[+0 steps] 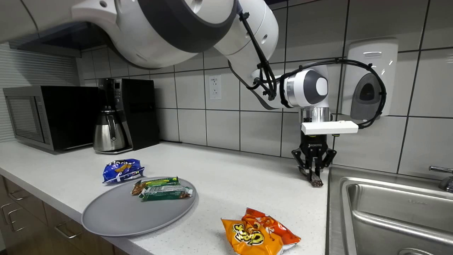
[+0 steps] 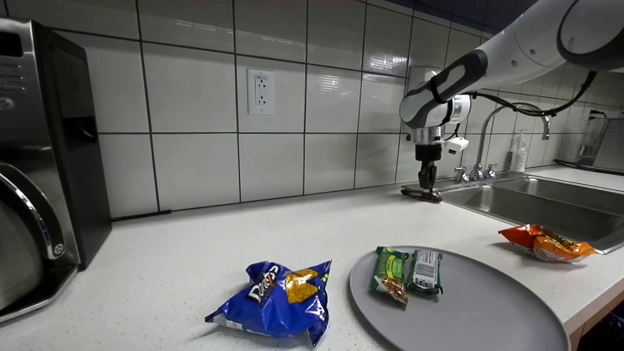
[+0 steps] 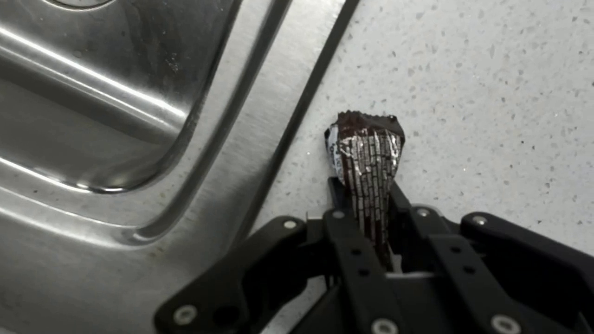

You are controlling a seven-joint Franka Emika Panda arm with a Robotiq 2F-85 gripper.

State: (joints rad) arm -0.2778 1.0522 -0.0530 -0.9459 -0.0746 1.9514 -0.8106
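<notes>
— Gripper (image 1: 314,171) status, pls?
— Jaws nearly closed; you've got a brown-wrapped bar (image 3: 371,157) pinched b/w them, ends sticking out both sides.
— Where's it at?
— Right at your tool's tip, low at the counter (image 3: 468,116); can't tell if it's touching.
— Step?
— Prob. just pre-release.
— Next move?
— IMO calls for opening the jaws to let the bar go on the counter. Mind the sink rim (image 3: 278,93) just beside your tool. FYI, plate (image 1: 116,216) w/ 2 green bars (image 1: 165,193) sits well apart from your tool.
</notes>
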